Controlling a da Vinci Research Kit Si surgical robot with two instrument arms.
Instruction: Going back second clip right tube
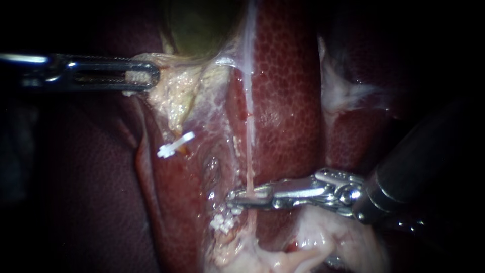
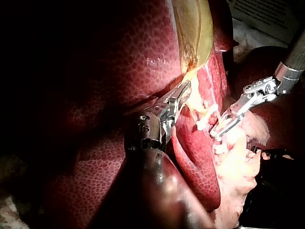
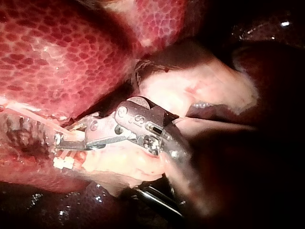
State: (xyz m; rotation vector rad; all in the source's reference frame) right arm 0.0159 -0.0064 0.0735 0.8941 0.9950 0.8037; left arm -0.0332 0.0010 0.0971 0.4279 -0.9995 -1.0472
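My left instrument reaches in from the left, its jaws shut on pale tissue at the foot of the green-yellow gallbladder and holding it stretched. The right tube runs as a thin pale strand down over the liver. My right instrument comes from the lower right, jaws open, and the tube crosses the gap between them. A white clip lies just below those jaws, and another white clip sits further left. The right wrist view shows the same jaws above a white clip.
Pale fatty tissue bulges under the right instrument's shaft. More whitish tissue lies at the upper right. Dark red liver surrounds the field. In the left wrist view both instruments, left and right, stand close together.
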